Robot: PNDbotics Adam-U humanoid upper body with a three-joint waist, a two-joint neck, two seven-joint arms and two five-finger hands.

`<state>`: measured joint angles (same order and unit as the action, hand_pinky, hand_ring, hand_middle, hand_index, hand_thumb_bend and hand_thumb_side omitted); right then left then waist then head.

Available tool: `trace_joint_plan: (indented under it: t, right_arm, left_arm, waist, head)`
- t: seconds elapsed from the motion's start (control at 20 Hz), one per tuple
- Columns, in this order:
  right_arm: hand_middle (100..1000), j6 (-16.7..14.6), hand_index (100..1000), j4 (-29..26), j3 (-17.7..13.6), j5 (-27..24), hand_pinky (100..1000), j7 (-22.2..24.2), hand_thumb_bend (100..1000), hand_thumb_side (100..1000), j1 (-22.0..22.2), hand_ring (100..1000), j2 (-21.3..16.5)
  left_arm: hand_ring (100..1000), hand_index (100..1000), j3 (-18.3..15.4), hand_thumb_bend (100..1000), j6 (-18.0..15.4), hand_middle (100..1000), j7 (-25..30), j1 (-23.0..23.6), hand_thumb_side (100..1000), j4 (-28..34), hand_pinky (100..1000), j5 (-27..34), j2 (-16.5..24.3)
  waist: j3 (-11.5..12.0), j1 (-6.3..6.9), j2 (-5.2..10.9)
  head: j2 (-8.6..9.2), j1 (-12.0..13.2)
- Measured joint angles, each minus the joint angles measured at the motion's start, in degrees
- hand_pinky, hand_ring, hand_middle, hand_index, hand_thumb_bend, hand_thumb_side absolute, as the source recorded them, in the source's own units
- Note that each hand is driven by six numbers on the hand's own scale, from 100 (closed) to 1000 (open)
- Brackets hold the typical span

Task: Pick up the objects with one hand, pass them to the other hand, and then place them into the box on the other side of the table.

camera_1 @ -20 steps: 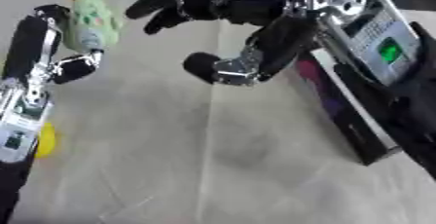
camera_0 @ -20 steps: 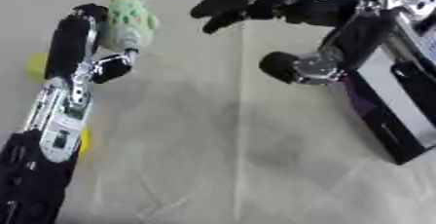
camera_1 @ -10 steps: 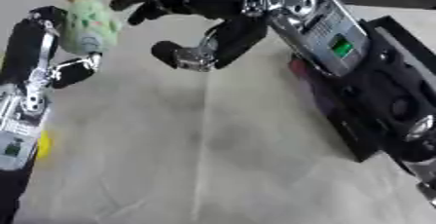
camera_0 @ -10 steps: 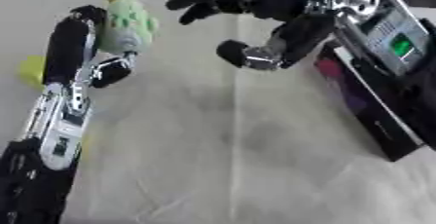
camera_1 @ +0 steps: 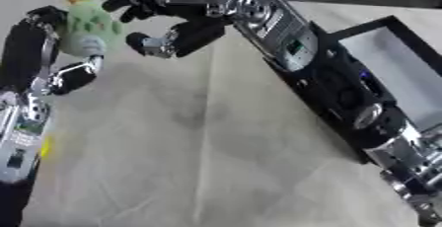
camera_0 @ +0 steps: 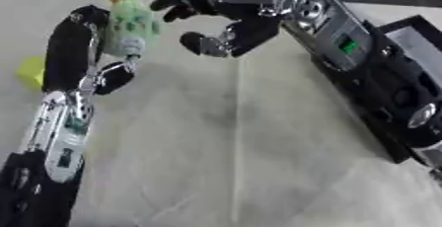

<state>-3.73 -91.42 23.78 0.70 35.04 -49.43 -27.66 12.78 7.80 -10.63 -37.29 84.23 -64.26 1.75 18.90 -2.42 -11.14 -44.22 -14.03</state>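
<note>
Bare pale tabletop (camera_0: 233, 171) in the near middle, left robot hand (camera_0: 95, 48) curled round a green plush toy (camera_0: 129, 26) at far left, right robot hand (camera_0: 211, 21) spread just beside it, dark box (camera_1: 388, 68) along right edge, yellow thing (camera_0: 30, 70) near left edge

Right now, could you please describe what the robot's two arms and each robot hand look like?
The left arm is black with a silver-white panel carrying small dark markings; its robot hand is black with silver joints. The right arm has a silver-grey casing with a small green mark, turning black lower down. Its robot hand is black with silver metal at the wrist.
</note>
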Motion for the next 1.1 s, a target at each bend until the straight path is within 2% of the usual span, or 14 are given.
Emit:
trace_joint_plan:
  t: [0.7, 0.95, 1.1]
  right_arm:
    - [1000, -2.49, 1000, 7.33, -0.73, 5.16, 1000, -4.07, 100, 588, -1.33, 981, 1.24]
    - [1000, -2.38, 1000, 9.04, -0.75, 6.68, 1000, -4.28, 100, 635, -1.49, 980, 1.69]
    - [1000, -2.64, 1000, 10.19, -0.75, 7.84, 1000, -3.6, 100, 707, -1.49, 976, 1.89]
  left_arm:
    - [654, 504, 2.8, 182, -2.75, 539, -0.5, -0.14, 100, -0.4, 753, -3.33, -1.88]
    - [653, 506, 3.4, 186, -3.22, 539, -0.38, -0.34, 100, -0.4, 752, -3.38, -2.01]
    - [652, 506, 3.86, 193, -3.53, 537, -0.34, -0.57, 100, -0.39, 751, -3.51, -2.4]
  waist:
    - [2.0, 0.0, -0.77]
    - [2.39, 0.0, -1.06]
    - [2.46, 0.0, -1.16]
  head:
    - [-0.01, -3.18]
    - [-0.01, -3.87]
    - [-0.01, -4.15]
